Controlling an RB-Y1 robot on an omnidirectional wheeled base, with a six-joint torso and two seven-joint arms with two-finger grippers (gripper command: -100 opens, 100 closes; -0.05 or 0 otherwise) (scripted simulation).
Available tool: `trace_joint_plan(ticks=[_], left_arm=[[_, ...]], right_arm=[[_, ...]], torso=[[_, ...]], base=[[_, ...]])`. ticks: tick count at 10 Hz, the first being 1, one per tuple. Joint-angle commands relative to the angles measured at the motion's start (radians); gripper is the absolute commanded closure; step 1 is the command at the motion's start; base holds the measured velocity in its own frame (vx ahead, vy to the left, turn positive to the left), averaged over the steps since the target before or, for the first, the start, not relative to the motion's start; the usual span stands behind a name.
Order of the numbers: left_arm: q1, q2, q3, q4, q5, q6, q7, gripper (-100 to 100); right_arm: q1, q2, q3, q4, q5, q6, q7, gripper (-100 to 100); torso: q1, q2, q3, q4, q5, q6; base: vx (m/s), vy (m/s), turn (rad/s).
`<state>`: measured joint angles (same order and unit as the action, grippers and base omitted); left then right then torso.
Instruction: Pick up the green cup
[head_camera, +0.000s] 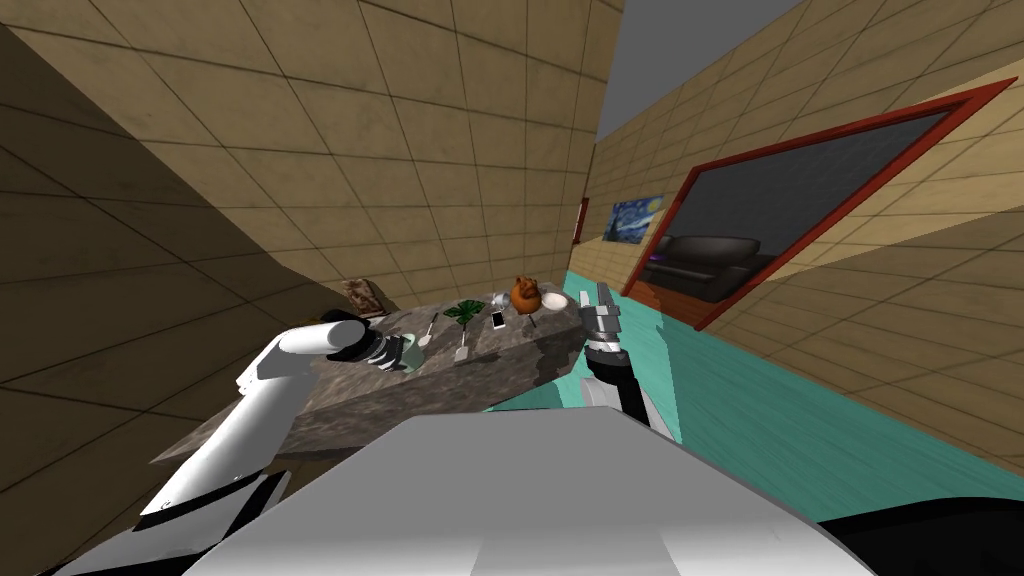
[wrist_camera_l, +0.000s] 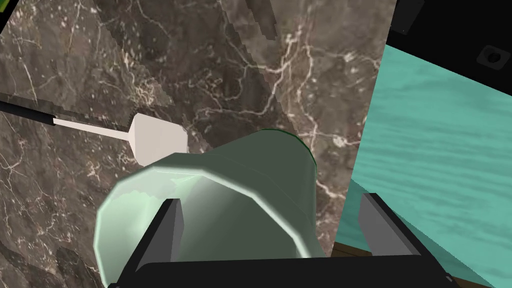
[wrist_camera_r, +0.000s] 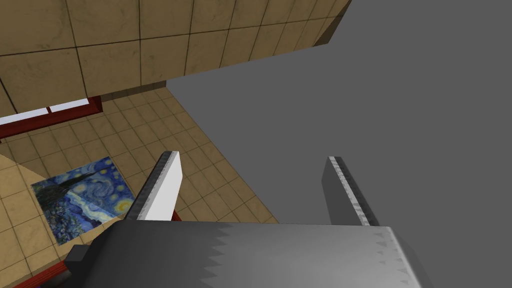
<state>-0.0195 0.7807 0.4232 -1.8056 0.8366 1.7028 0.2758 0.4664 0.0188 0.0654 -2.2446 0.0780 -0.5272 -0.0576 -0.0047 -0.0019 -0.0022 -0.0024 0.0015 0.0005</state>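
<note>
1. The cup (wrist_camera_l: 240, 190), pale green, is found on the dark marbled bench (wrist_camera_l: 225, 60) near its edge, with the teal floor (wrist_camera_l: 440, 150) just beyond. Its mouth is turned toward the left wrist camera. It stands upright.
2. The left tool (wrist_camera_l: 270, 197) is open and set over the cup. One finger (wrist_camera_l: 167, 225) is seen against the mouth, probably inside it. The other is outside the wall and apart from it, so nothing is pinched yet.
3. The straddle is judged to be chosen so that one wall of the cup is caught between the blades. Closing is taken as the step in hand, followed by a lift.
4. A white utensil (wrist_camera_l: 157, 140) lies just beside the cup, on the side away from the bench edge. It could be nudged if the cup slides on closing.
5. The right tool (wrist_camera_r: 252, 159) is held open and raised beside the bench end, presumably to be kept out of the way.
</note>
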Motion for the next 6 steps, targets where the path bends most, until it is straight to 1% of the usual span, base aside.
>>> trace_joint_plan(ticks=[1,2,4,5,6], left_arm=[[-0.011,0.031,0.012,0.05,0.021,-0.028,-0.05,-100],[-0.011,0.031,0.012,0.079,0.021,-0.028,-0.073,-100],[-0.011,0.031,0.012,0.134,0.021,-0.028,-0.073,-100],[-0.011,0.031,0.012,0.143,0.021,-0.028,-0.073,-100],[-0.009,0.079,0.057,0.182,0.07,-0.08,-0.124,-100]], right_arm=[[0.0,0.0,0.0,0.0,0.0,0.0,0.0,0],[0.0,0.0,0.0,0.0,0.0,0.0,0.0,0],[0.0,0.0,0.0,0.0,0.0,0.0,0.0,0],[0.0,0.0,0.0,0.0,0.0,0.0,0.0,0],[0.0,0.0,0.0,0.0,0.0,0.0,0.0,0]], torso=[[0.0,0.0,0.0,0.0,0.0,0.0],[-0.003,0.0,0.0,0.0,-0.001,0.001],[0.003,0.001,0.0,0.0,0.0,0.0],[0.006,0.0,0.0,0.0,0.002,0.0],[0.008,0.0,0.0,-0.001,0.002,0.0]], base=[[0.011,-0.144,-0.027],[-0.008,-0.087,0.009],[-0.01,-0.011,-0.002],[-0.003,0.012,-0.004],[-0.005,-0.108,-0.093]])
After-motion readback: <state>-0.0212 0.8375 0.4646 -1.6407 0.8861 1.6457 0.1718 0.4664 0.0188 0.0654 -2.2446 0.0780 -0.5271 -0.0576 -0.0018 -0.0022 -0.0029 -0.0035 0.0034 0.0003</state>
